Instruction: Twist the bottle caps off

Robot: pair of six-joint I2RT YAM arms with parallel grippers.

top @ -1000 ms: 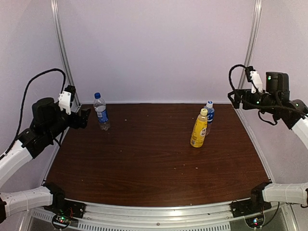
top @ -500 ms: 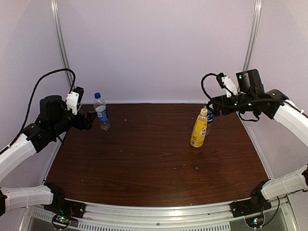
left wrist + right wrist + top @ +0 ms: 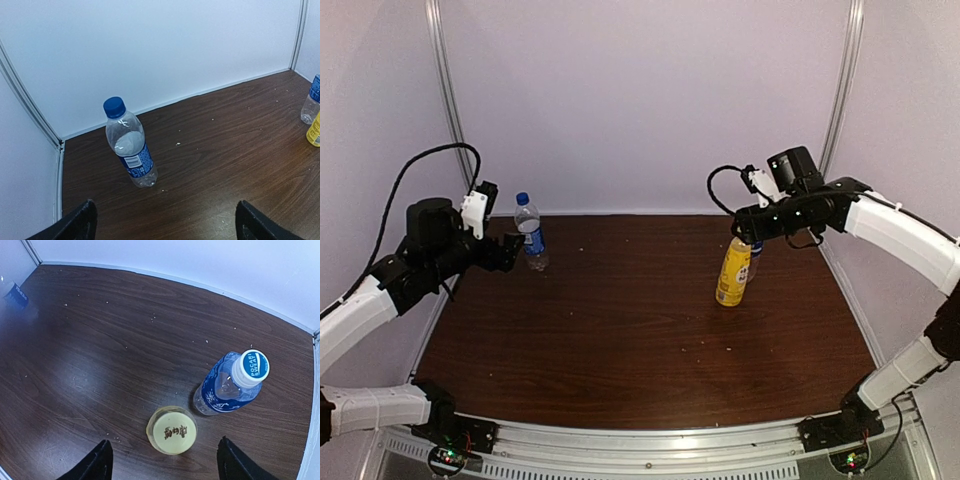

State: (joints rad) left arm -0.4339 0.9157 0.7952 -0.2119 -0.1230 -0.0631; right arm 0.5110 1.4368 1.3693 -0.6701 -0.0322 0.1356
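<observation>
- The left claw (image 3: pixel 167 227) is spread and empty; the blue-capped bottle (image 3: pixel 132 150) is seen upright on the bench (image 3: pixel 225 150), left of centre in its view.
- The right claw (image 3: pixel 165 462) is spread over the yellow cap (image 3: pixel 171 430), seen at lower centre; the white-capped bottle (image 3: pixel 220 390) is stood just to its right.

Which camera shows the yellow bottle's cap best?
The right wrist camera. It looks straight down on the yellow cap, so its top and printed letters show. In the top camera the right pincer blocks the cap. The left wrist camera catches only a sliver of the yellow bottle, no cap.
</observation>
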